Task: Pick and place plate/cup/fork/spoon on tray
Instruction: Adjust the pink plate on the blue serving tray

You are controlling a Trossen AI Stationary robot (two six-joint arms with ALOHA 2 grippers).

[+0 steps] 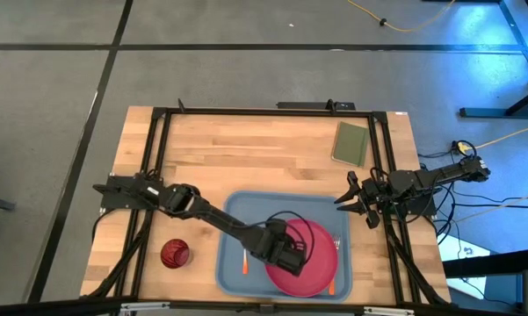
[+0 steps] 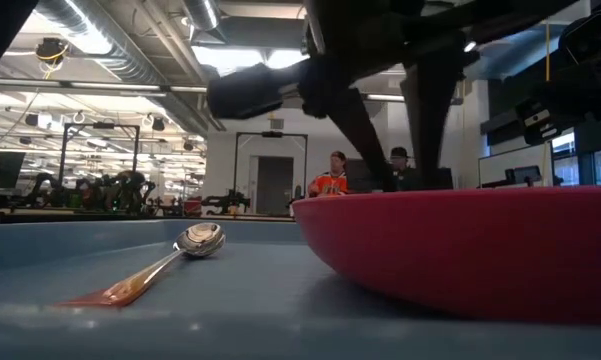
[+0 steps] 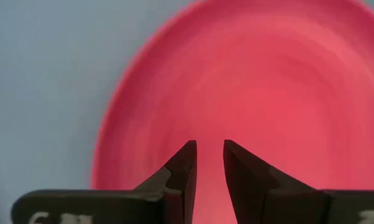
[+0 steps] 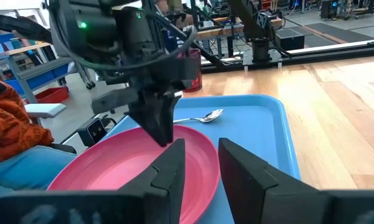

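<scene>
The pink-red plate (image 1: 309, 261) lies flat in the light blue tray (image 1: 233, 211), on its right half. Directly above the plate hangs the left gripper (image 3: 210, 163), its fingers close together with only a narrow gap, holding nothing. The spoon (image 2: 160, 263) rests on the tray floor left of the plate; the fork (image 1: 336, 254) shows at the plate's right edge. The dark red cup (image 1: 175, 254) stands on the table just left of the tray. The right gripper (image 1: 358, 204) waits past the tray's right corner, fingers slightly apart. Farther back lies a green pad (image 1: 350, 143).

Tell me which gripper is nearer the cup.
Left. The left gripper hovers over the plate on the tray, well to the right of the cup; the right gripper waits beyond the tray's far side.
</scene>
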